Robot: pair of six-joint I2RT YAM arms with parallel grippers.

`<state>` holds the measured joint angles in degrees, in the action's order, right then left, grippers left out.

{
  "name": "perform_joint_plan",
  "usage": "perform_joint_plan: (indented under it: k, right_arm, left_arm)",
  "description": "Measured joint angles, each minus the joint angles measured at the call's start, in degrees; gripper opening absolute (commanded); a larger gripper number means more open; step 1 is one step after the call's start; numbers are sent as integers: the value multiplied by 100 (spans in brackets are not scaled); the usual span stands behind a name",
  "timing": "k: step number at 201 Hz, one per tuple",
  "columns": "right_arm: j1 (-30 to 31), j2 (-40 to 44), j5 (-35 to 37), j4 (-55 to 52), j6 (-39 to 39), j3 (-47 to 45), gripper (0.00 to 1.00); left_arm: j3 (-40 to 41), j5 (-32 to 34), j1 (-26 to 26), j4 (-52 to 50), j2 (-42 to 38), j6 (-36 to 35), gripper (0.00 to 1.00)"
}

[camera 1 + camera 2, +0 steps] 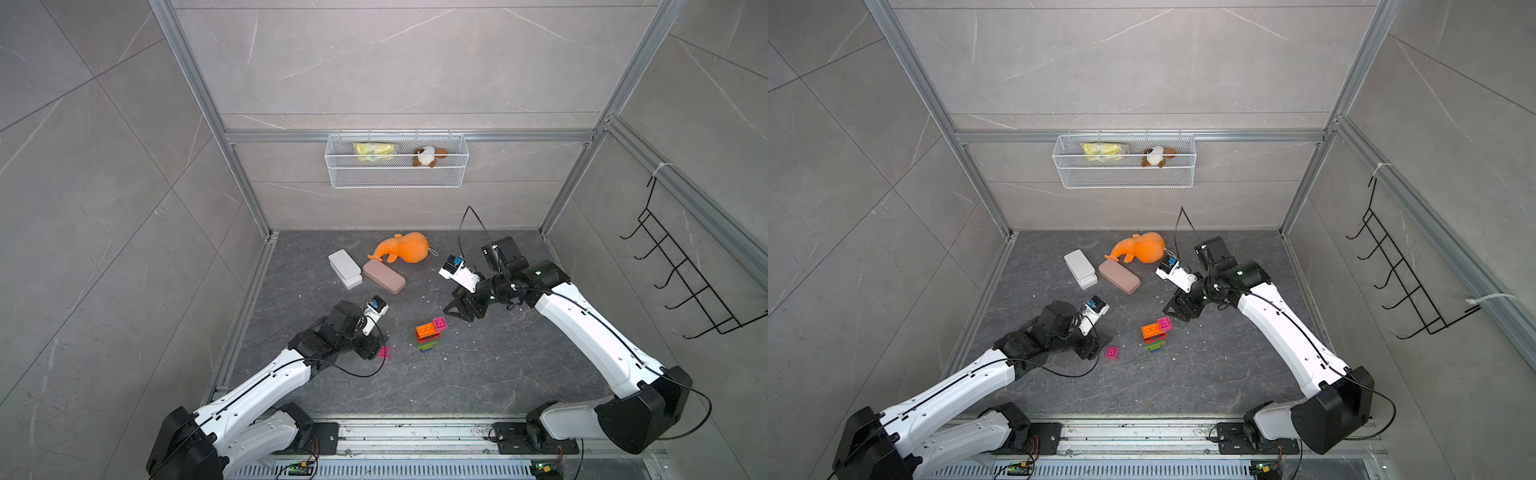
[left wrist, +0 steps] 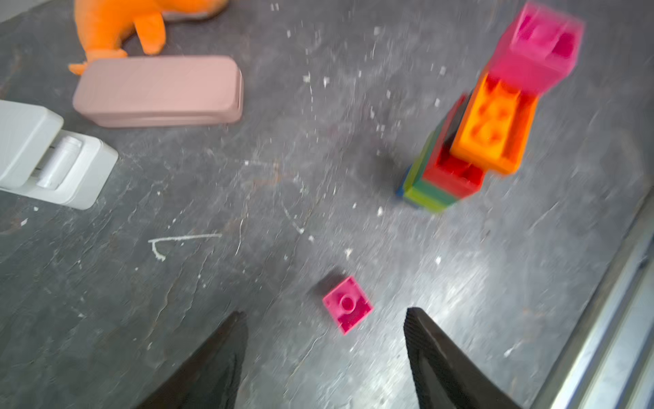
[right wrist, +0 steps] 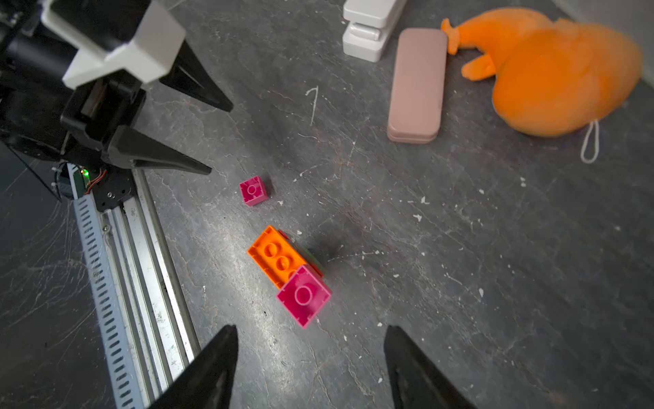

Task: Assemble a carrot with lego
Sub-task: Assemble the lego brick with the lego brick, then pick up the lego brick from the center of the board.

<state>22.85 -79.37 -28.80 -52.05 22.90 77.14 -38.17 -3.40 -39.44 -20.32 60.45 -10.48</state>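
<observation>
- The carrot (image 1: 428, 334) (image 1: 1155, 334) stands upright near the middle of the surface (image 1: 478, 374), between the two arms and touched by neither.
- Its layers from the bottom up are blue, green, red and a wide orange piece. One pink brick sits on top at the end of the orange piece, towards the right arm, and overhangs the edge a little.
- In the left wrist view the carrot (image 2: 474, 134) is blurred, though the colour order is readable.
- A loose pink brick (image 1: 384, 352) (image 3: 252, 190) lies flat on the surface, hollow side up, to the left of the carrot and apart from it.
- The left tool (image 3: 221, 138) is low over the surface with its jaws spread and nothing between them. The loose brick (image 2: 347, 305) lies just past its fingertips, and I see no contact.
- The right tool (image 3: 310, 327) hangs above and beyond the carrot (image 3: 288, 269), jaws wide apart and empty, pointing down towards the pink top.
- Farther back on the surface lie an orange plush (image 1: 405, 247), a pink case (image 1: 383, 276) touching its tail end, and a white case (image 1: 345, 268) just beside the pink one.
- A wire basket (image 1: 397, 183) hangs on the back wall.
</observation>
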Motion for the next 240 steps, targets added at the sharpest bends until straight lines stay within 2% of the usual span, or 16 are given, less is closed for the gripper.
perform_joint_plan:
  k: [47,86,114,144,204,240]
  right_arm:
    - [-525,0,-330,487,-535,-409,72]
    - [-643,-2,-459,664,-579,-546,71]
    - [-678,-2,-503,693,-577,-560,70]
    - [-688,-2,-533,693,-575,-603,70]
    - [-726,-13,-535,688,-573,-656,69]
    - [-726,-72,-538,691,-573,-662,68]
  left_arm:
    - [140,181,0,-275,741,-2216,81]
    - [-44,151,0,-284,1690,-3169,82]
    - [-240,-11,11,-192,2100,-3453,80]
    - [-382,-269,22,-44,2376,-3598,74]
    - [-671,-675,28,-46,2887,-3755,52]
    - [-739,-769,63,-72,2983,-3775,47]
